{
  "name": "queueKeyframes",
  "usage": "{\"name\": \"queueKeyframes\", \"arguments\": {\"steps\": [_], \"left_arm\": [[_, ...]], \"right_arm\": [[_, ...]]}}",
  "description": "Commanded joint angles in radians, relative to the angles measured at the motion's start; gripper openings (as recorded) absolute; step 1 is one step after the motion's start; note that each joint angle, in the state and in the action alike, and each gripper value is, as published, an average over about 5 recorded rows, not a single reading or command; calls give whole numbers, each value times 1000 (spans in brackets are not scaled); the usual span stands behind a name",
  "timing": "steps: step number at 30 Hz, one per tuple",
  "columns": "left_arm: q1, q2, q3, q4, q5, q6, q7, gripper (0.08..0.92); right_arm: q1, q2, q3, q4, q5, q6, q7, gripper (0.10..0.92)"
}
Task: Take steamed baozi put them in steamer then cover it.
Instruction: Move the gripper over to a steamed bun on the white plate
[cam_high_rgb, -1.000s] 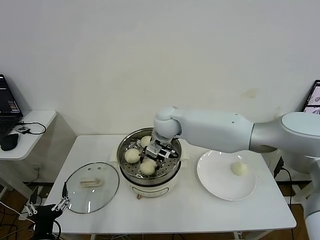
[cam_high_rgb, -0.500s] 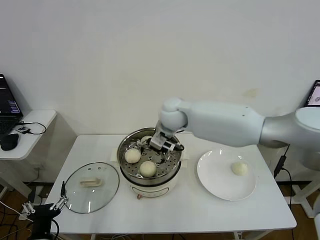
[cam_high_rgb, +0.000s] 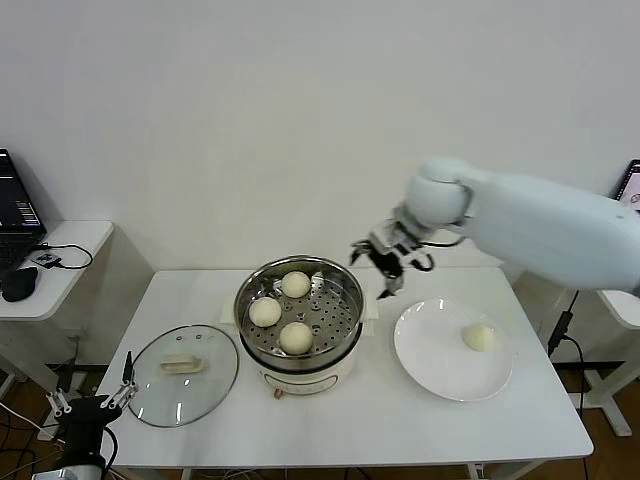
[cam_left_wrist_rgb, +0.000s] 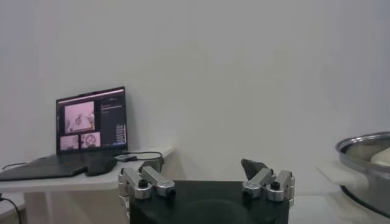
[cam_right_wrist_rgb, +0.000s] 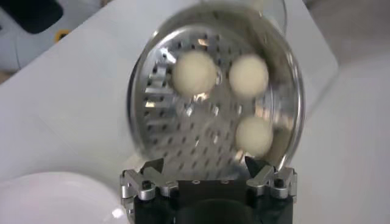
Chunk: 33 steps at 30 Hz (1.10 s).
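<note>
The steamer (cam_high_rgb: 330, 312) stands mid-table with three steamed baozi on its perforated tray (cam_right_wrist_rgb: 207, 131): one at the back (cam_high_rgb: 295, 284), one on the left (cam_high_rgb: 265, 312), one in front (cam_high_rgb: 296, 337). A further baozi (cam_high_rgb: 479, 337) lies on the white plate (cam_high_rgb: 430, 352) to the right. My right gripper (cam_high_rgb: 383, 264) hovers open and empty between the steamer's right rim and the plate; the right wrist view looks down past it (cam_right_wrist_rgb: 204, 165) into the steamer. The cover (cam_high_rgb: 184, 374) lies flat on the table left of the steamer. My left gripper (cam_high_rgb: 92, 408) is parked open above table height, just off the table's front-left corner.
A side table with a laptop (cam_left_wrist_rgb: 91, 122) and cables stands at the far left. In the left wrist view the steamer's rim (cam_left_wrist_rgb: 365, 145) shows. Bare table lies in front of the steamer and the plate.
My right gripper has let go of a baozi in the steamer, risen out of it and swung right towards the plate, empty. The left arm has barely moved.
</note>
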Motion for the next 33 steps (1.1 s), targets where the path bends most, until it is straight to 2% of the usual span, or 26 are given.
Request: {"name": "queueKeyframes", "arguments": {"steps": [1,12,33], "left_arm": [[-11,8,9,4,4,7,2,823],[8,10,-2,-20,18,20,5,823],[26,-3,-19,-29,29,19,4,823]], "right_arm": [[-218,-350,156,69,-132,-104,-22,823],[-617,-367,453,-97,-337,-61,6,823],[-708,-83,559,-489,-459,21,66,823]]}}
